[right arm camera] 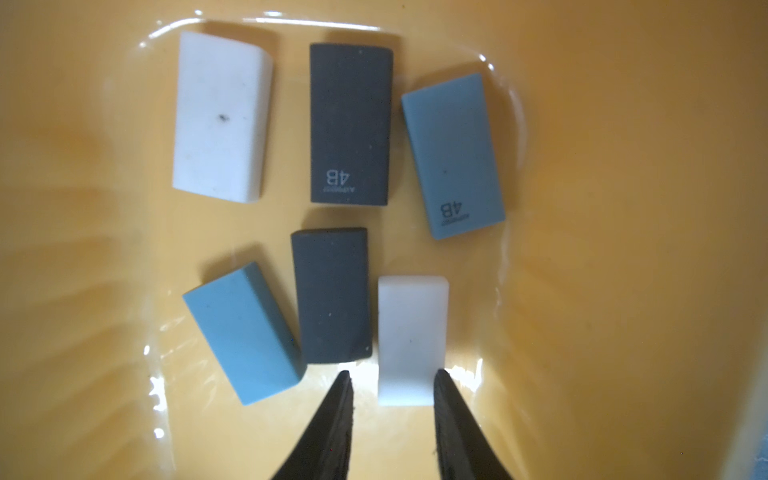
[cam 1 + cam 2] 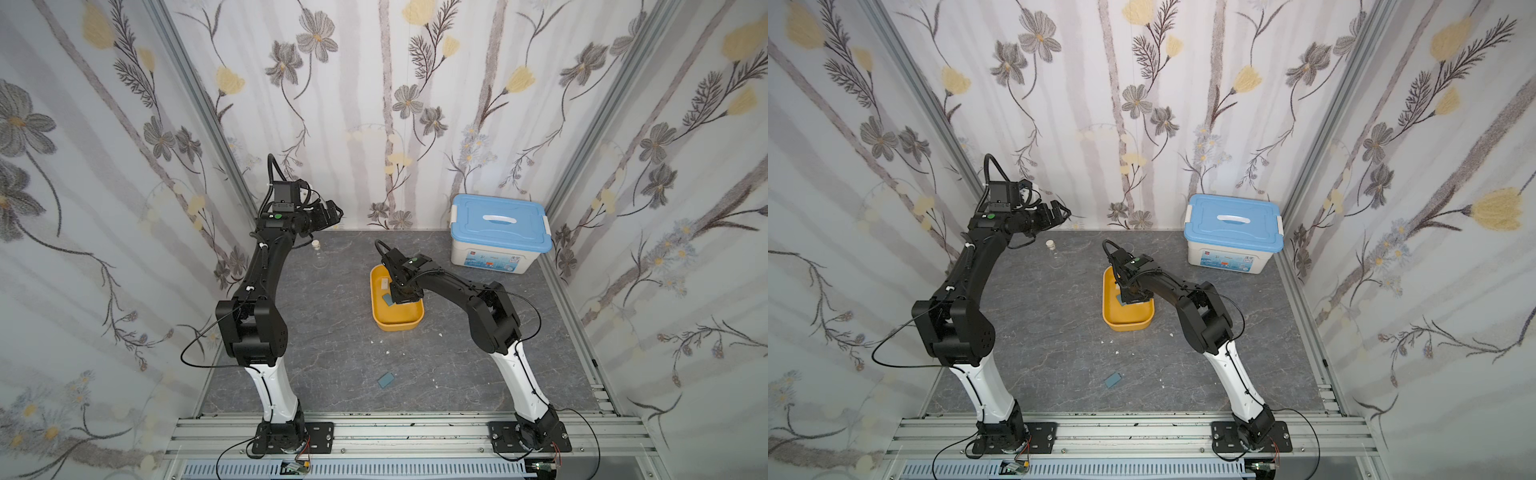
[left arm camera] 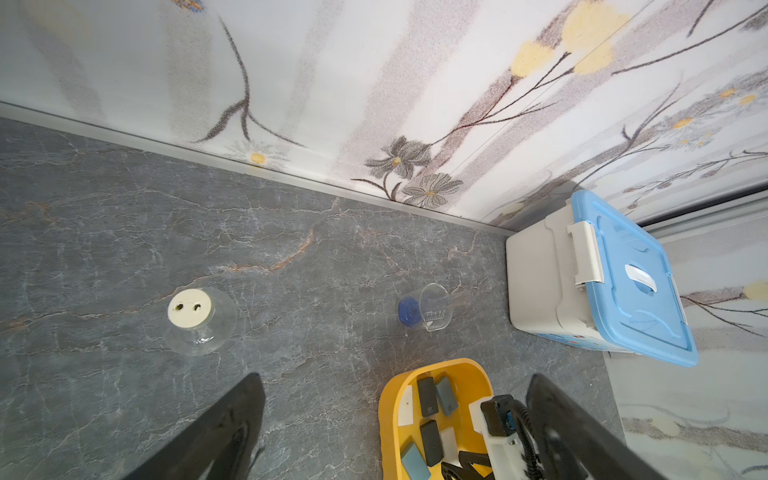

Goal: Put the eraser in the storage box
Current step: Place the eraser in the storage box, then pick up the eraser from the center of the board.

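Observation:
The storage box [image 2: 395,325], a yellow-orange tub, sits mid-table and holds several erasers: white, dark grey and blue. My right gripper [image 1: 392,376] reaches down into it, open. A white eraser [image 1: 412,332] lies on the tub floor between the fingertips; one fingertip stands clearly apart from it. In both top views the right gripper [image 2: 405,297] hides part of the tub [image 2: 1127,325]. Another blue-grey eraser [image 2: 386,379] lies alone on the table toward the front. My left gripper [image 2: 334,212] hangs high at the back left, open and empty.
A white box with a light-blue lid [image 2: 498,232] stands at the back right. A stoppered glass flask [image 2: 318,253] stands at the back left, and a clear beaker [image 3: 428,307] lies on its side behind the tub. Small white crumbs [image 2: 386,353] dot the table.

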Controlling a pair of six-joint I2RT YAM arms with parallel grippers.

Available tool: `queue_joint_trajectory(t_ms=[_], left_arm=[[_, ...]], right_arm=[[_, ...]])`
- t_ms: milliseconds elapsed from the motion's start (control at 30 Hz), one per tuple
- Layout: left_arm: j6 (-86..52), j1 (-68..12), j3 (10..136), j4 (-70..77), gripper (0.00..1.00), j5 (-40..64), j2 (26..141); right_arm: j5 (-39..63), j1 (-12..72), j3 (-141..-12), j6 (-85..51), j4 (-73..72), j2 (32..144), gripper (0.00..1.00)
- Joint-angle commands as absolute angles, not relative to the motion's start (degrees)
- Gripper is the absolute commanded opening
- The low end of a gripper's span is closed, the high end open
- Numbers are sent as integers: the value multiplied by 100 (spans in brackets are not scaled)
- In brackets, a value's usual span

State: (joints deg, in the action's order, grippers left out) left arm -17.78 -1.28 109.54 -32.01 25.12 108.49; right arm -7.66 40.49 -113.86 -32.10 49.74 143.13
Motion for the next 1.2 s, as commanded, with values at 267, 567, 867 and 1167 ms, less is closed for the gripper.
queue_joint_trajectory(t_ms=[267,567,867,1167], left_arm=[[-1696,-110,10970,-3190,100,2548,10823],[-1791,-70,11006,-3209,100,2592,10774],[-1925,-70,10973,-3156,100,2732,10643],[-2039,-69,10995,-3125,100,2944,10563]], right_arm=[[-1417,4752,-11293,-3246,4834,13365,58],[-986,5882,-9126,-4054,4401,11720,64],[362,6969,-7454,-5008,3785,11121,64],[1036,7262,-7134,-5809,3319,11274,65]])
